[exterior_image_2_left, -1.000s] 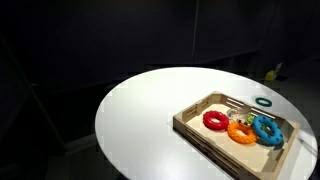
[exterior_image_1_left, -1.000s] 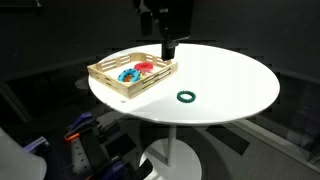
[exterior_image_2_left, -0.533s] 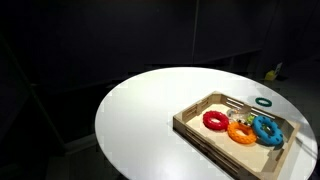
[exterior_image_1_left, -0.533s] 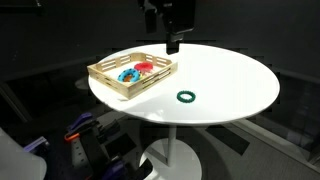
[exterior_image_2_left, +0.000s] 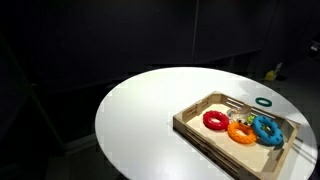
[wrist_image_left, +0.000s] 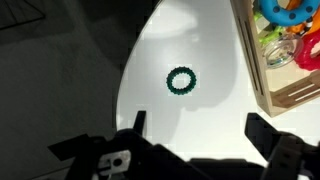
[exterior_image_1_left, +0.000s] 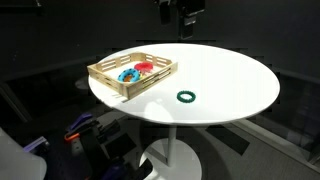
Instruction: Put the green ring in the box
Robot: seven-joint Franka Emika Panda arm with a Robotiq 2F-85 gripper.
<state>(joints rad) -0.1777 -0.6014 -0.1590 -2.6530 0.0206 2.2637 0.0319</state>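
The green ring lies flat on the round white table, near its front edge and apart from the box. It also shows in an exterior view and in the wrist view. The wooden box stands on the table and holds red, orange and blue rings; it shows in both exterior views and at the right edge of the wrist view. My gripper is open and empty, high above the table, with the ring below it between the fingers' line of sight. In an exterior view it sits near the top edge.
The table stands on a white pedestal. The surroundings are dark. Blue and dark equipment sits on the floor near the table. A small yellow object lies beyond the table's far edge.
My gripper has risen and moved right, away from the box, and now is near the top of the exterior view. The ring and box have not moved.
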